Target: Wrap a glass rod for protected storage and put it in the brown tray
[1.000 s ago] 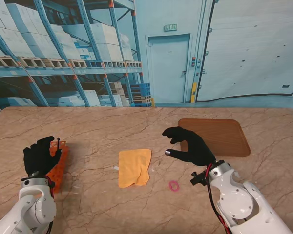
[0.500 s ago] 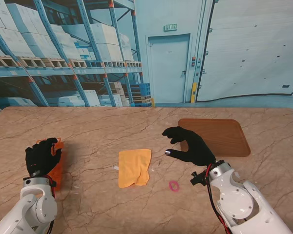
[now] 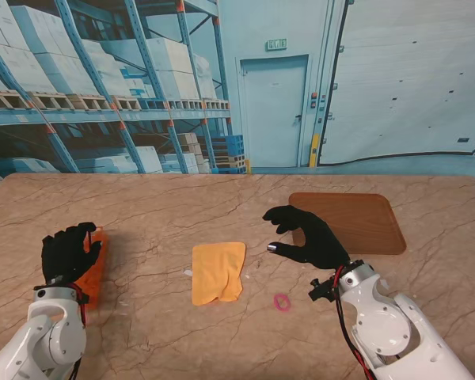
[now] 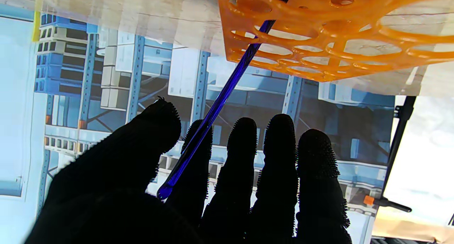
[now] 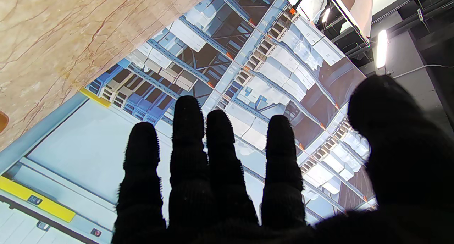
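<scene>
A thin blue glass rod [image 4: 227, 89] stands slanted in a hole of the orange rack [image 4: 319, 34]. Its free end lies between the thumb and index finger of my left hand [image 4: 212, 187]. The rod rests along the index finger, and a gap shows between it and the thumb. From the stand, my left hand [image 3: 66, 253] covers the rack [image 3: 96, 265] at the left and hides most of the rod. An orange cloth [image 3: 218, 271] lies flat mid-table. The brown tray [image 3: 356, 222] sits at the far right. My right hand [image 3: 307, 236] hovers open beside the tray, holding nothing.
A small pink ring [image 3: 282, 302] lies on the marble table nearer to me than my right hand. The right wrist view shows spread fingers [image 5: 227, 187], a strip of table [image 5: 53, 42] and the warehouse backdrop.
My left hand has barely shifted over the orange rack, and part of the rod still shows between its thumb and index finger. The right hand has not moved.
</scene>
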